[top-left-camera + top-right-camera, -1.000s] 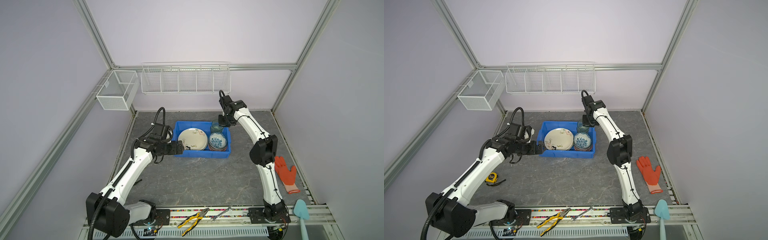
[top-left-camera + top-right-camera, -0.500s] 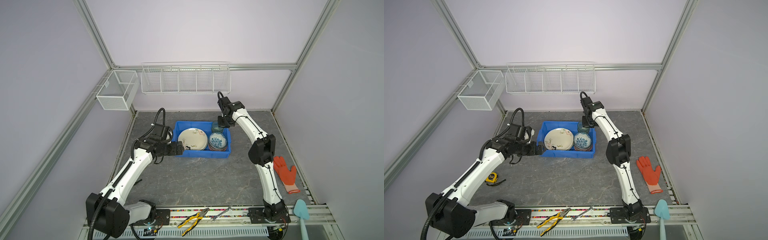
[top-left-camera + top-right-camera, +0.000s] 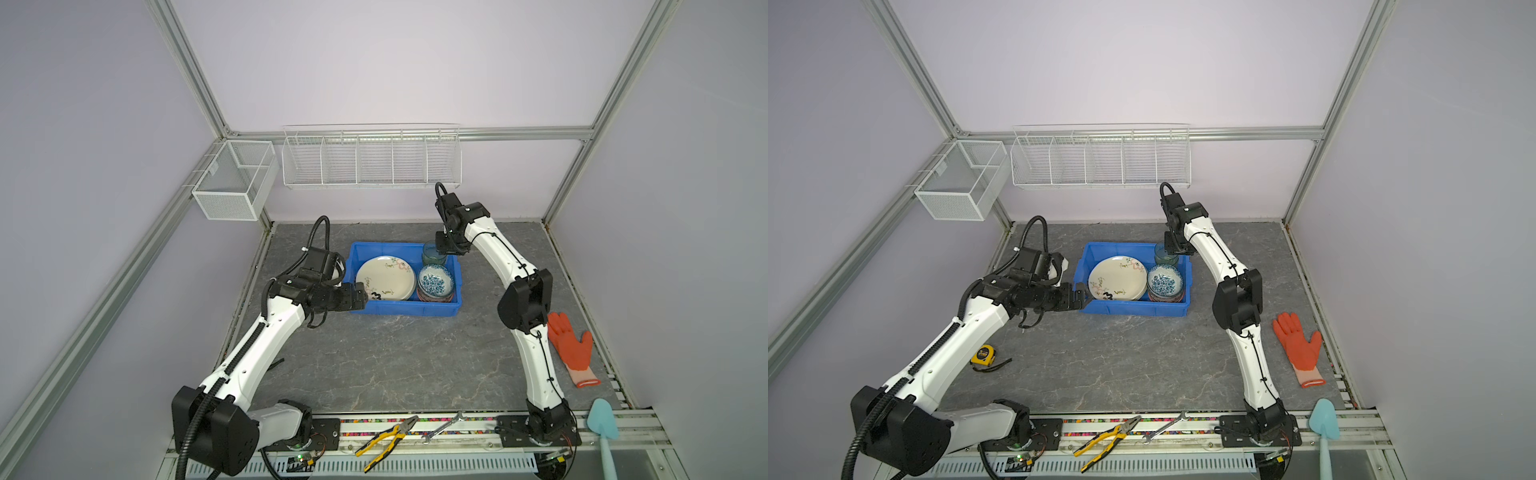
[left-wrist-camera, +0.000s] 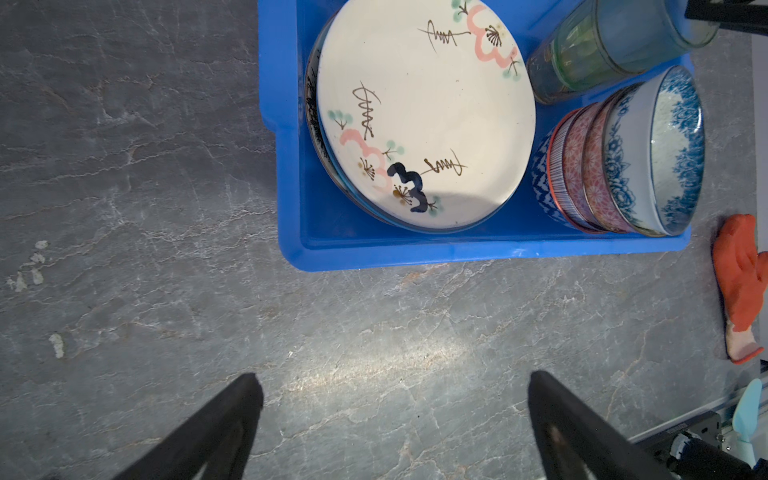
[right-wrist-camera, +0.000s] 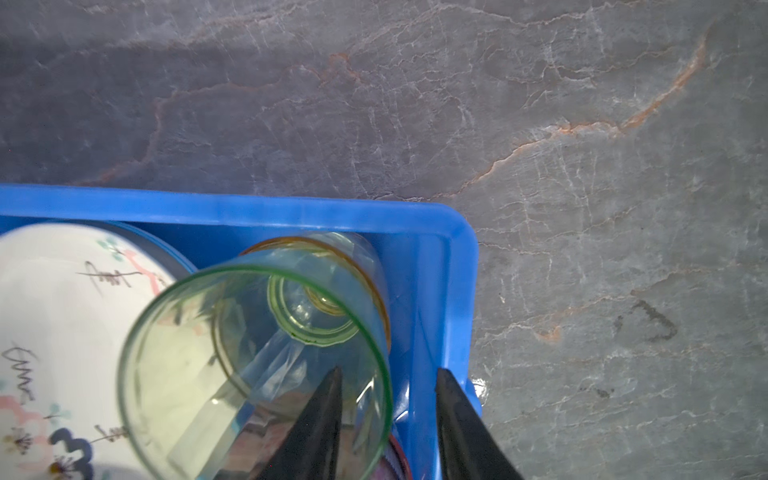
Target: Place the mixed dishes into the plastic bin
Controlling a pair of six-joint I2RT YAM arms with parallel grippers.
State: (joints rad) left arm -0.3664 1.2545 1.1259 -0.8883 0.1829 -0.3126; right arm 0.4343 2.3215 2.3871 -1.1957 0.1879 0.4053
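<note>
Dishes all sit in the bin: plates at its left end, bowls and the green glass at its right. Right gripper stands part open astride the glass rim, gripping nothing. Left gripper, wide open and empty, hovers just outside the bin's near left corner. Looks like the final release; next, the right must rise straight up, clear of the rim.

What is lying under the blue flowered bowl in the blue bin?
The blue flowered bowl sits on at least three nested bowls: pink bowl, striped bowl, zigzag bowl. Their insides are covered.
</note>
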